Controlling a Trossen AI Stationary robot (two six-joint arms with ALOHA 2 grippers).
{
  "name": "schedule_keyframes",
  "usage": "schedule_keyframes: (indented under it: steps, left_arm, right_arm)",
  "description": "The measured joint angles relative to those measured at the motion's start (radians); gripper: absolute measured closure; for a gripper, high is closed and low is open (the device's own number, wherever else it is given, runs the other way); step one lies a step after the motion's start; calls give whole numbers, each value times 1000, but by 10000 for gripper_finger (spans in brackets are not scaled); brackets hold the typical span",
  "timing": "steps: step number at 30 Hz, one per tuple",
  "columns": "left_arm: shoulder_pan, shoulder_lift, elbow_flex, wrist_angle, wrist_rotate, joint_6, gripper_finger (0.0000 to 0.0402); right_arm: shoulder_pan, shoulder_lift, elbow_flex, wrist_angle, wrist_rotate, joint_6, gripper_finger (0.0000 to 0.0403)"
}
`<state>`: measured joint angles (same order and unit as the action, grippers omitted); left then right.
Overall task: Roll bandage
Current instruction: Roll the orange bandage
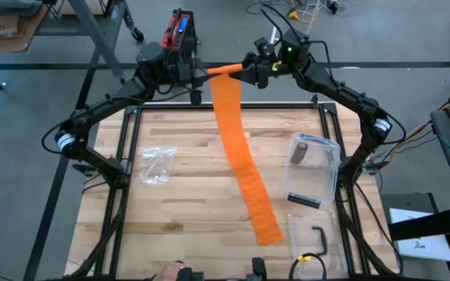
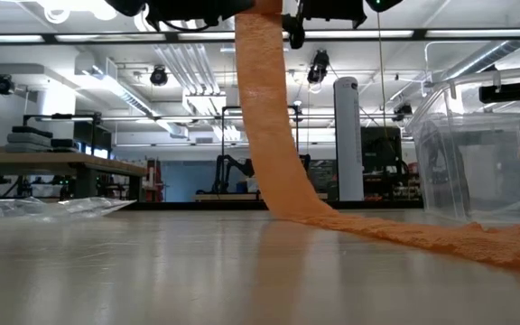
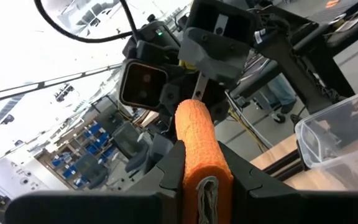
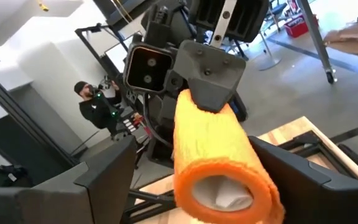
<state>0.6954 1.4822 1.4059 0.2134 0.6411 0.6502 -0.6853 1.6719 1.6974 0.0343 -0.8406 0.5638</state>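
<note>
Grey floor [image 1: 22, 156], ceiling strip lights [image 2: 79, 38], side workbench [image 2: 52, 162], white pillar [image 2: 348, 135]

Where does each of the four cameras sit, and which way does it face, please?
High view: overhead, looking straight down at the table; both arms show, lifting the orange bandage.
Low view: at tabletop height, looking level across into the room; only the arms' undersides show at the top.
Left wrist view: on the left arm, facing the right arm; the left gripper is shut on the bandage roll.
Right wrist view: on the right arm, facing the left arm; the right gripper stands open around the roll.
All four views share the bandage.
</note>
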Motion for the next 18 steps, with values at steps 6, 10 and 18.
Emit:
schedule_keyframes:
  steps: [6, 10, 18]
  left_arm:
    - [-5, 0, 0, 1, -3, 4, 352]
    - [-7, 0, 0, 3, -3, 52, 352]
    - [-7, 0, 0, 2, -3, 126, 351]
  right_arm:
    - [0, 0, 0, 1, 3, -24, 108]
    - [1, 0, 0, 0, 3, -23, 114]
    - [5, 0, 0, 1, 3, -5, 137]
